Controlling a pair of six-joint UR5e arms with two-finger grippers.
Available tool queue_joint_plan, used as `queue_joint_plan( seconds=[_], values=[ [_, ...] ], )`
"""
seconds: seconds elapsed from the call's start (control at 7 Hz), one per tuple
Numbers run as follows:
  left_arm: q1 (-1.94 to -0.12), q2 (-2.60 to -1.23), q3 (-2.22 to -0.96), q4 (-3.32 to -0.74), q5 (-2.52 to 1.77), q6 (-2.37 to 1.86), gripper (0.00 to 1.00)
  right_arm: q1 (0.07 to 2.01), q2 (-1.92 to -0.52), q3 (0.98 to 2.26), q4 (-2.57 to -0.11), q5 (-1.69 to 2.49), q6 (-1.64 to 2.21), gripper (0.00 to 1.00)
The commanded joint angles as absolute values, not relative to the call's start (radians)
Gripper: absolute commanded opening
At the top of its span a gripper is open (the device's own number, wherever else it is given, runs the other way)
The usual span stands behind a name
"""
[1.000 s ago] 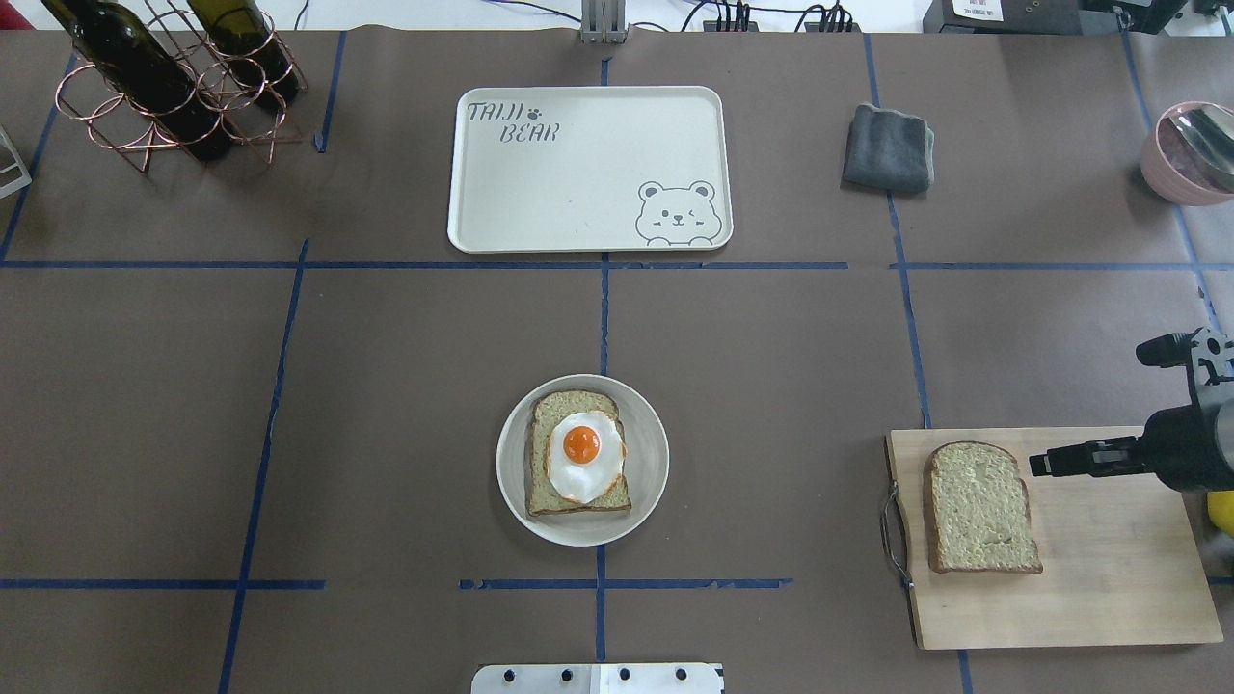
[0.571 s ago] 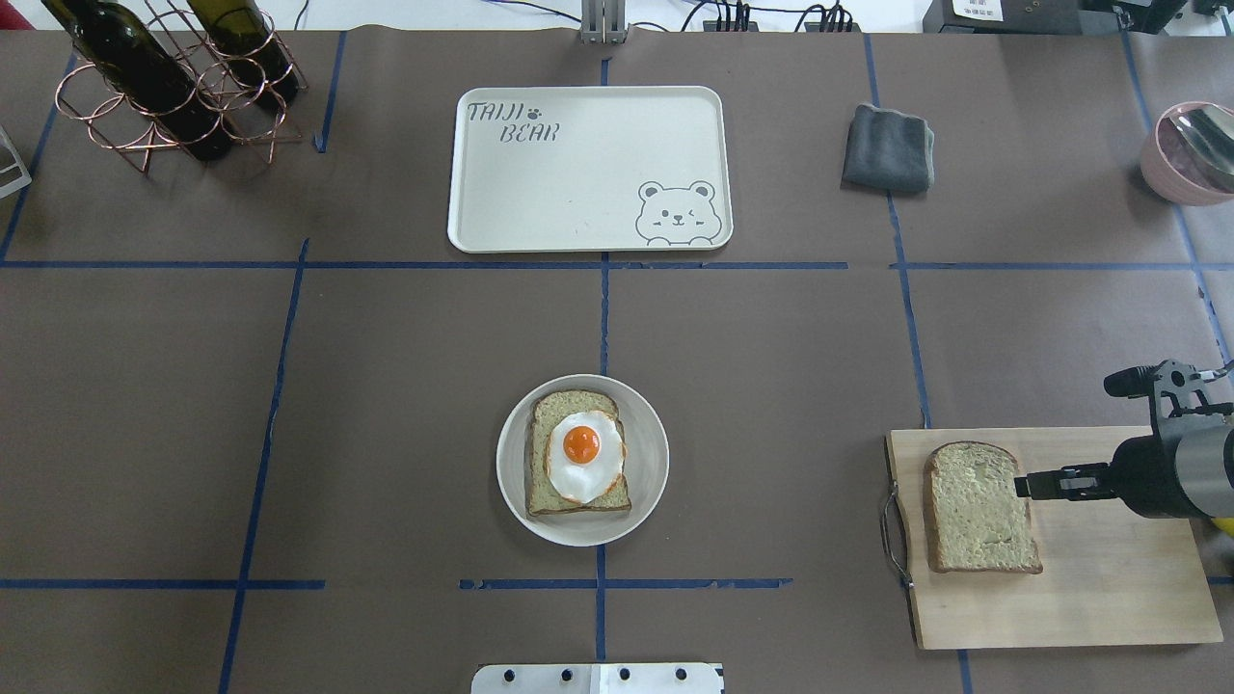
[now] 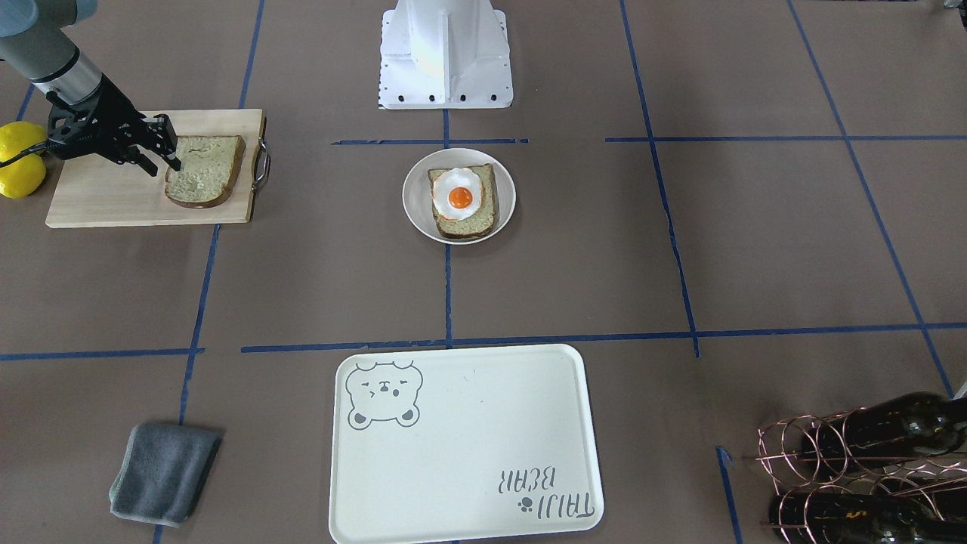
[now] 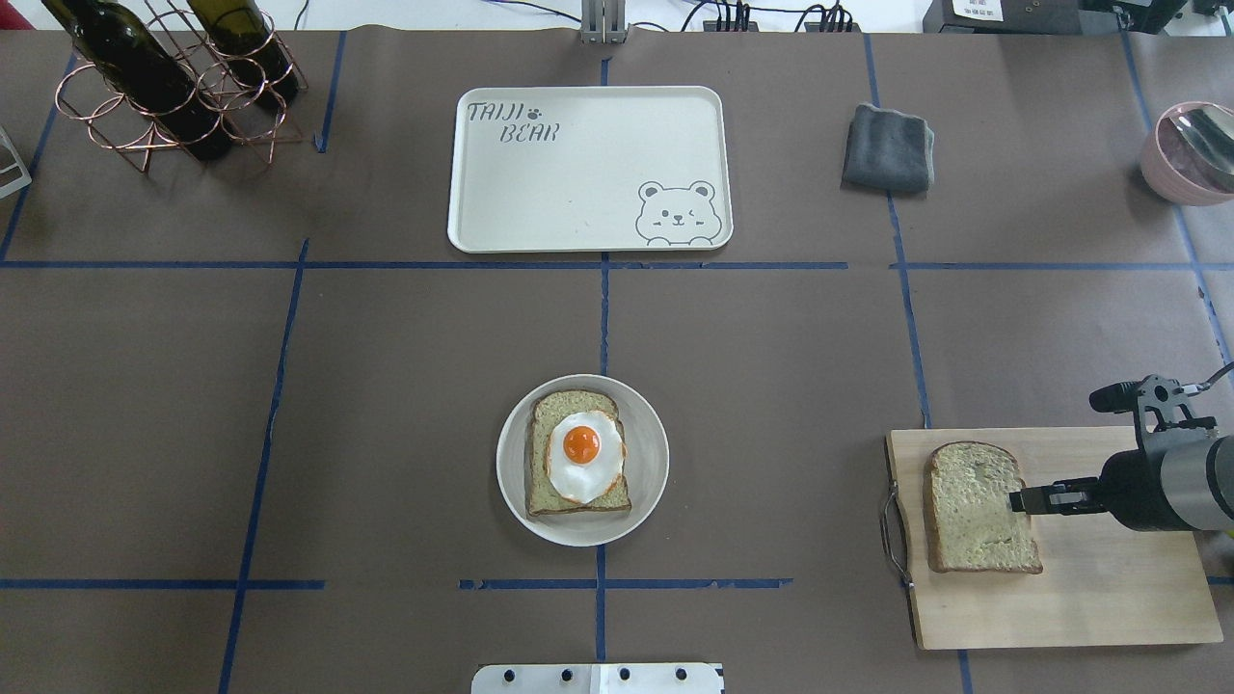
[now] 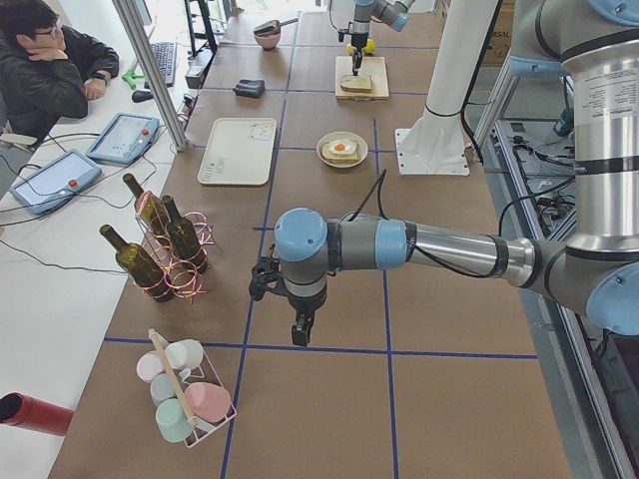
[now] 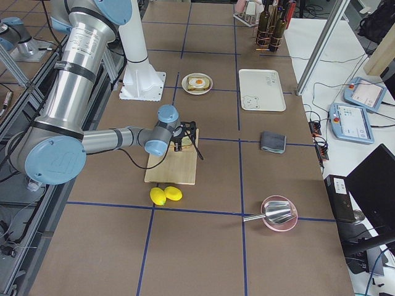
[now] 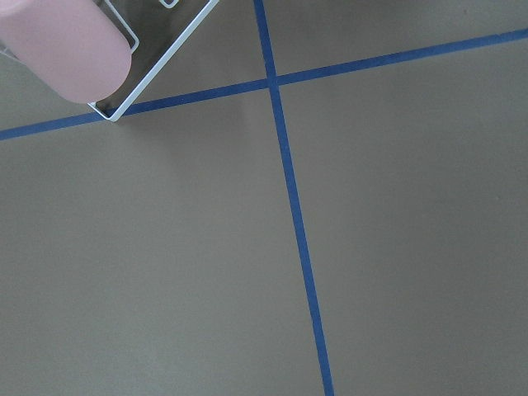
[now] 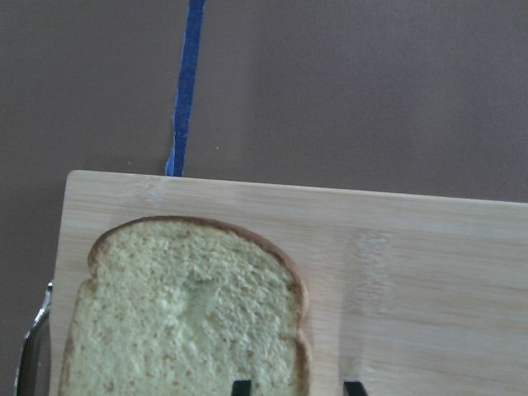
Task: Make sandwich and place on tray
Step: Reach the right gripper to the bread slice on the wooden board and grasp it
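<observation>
One bread slice [image 4: 974, 511] lies flat on the wooden cutting board [image 4: 1109, 598] at the right. My right gripper [image 4: 1017, 501] is low at that slice's right edge. In the right wrist view its open fingertips [image 8: 241, 386] straddle the brown crust: one over the bread [image 8: 186, 313], one over the bare board [image 8: 429, 272]. The second slice [image 4: 549, 410] lies on the round white plate [image 4: 648, 482] with the fried egg [image 4: 583, 455] on top. The cream bear tray [image 4: 578, 173] is bare. My left gripper [image 5: 300, 334] hangs over the table far to the left; I cannot tell its state.
A grey cloth [image 4: 889, 146] lies right of the tray. A copper rack with wine bottles [image 4: 183, 87] stands at the far left. A pink bowl with a spoon [image 4: 1191, 154] is at the far right. Two lemons [image 3: 19, 170] lie beside the board. A cup rack [image 5: 185, 399] stands near the left arm.
My right gripper has come down at the bread slice's right edge, with only a small shift sideways. The bread, plate and tray have not moved.
</observation>
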State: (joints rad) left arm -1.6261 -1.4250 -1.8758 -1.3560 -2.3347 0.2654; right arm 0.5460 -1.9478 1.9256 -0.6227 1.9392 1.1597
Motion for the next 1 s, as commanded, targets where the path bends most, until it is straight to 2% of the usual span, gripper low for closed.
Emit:
queue_joint_plan(
  seconds=[0.0, 0.29, 0.43, 0.86],
  values=[
    [-1.628, -1.425, -1.876, -1.356, -2.335, 0.265, 1.0, 0.535, -1.944, 1.917, -0.623, 1.939, 1.16, 0.4],
    [-1.628, -1.425, -1.876, -1.356, -2.335, 0.265, 1.0, 0.532, -1.944, 1.917, -0.623, 1.939, 1.16, 0.21],
    [-1.628, -1.425, -1.876, -1.356, -2.335, 0.265, 1.0, 0.531, -1.942, 1.917, -0.623, 1.939, 1.158, 0.0],
    [-1.628, -1.425, -1.876, -1.356, -2.333, 0.265, 1.0, 0.534, -1.939, 1.934, -0.62, 1.945, 1.158, 0.0]
  ],
)
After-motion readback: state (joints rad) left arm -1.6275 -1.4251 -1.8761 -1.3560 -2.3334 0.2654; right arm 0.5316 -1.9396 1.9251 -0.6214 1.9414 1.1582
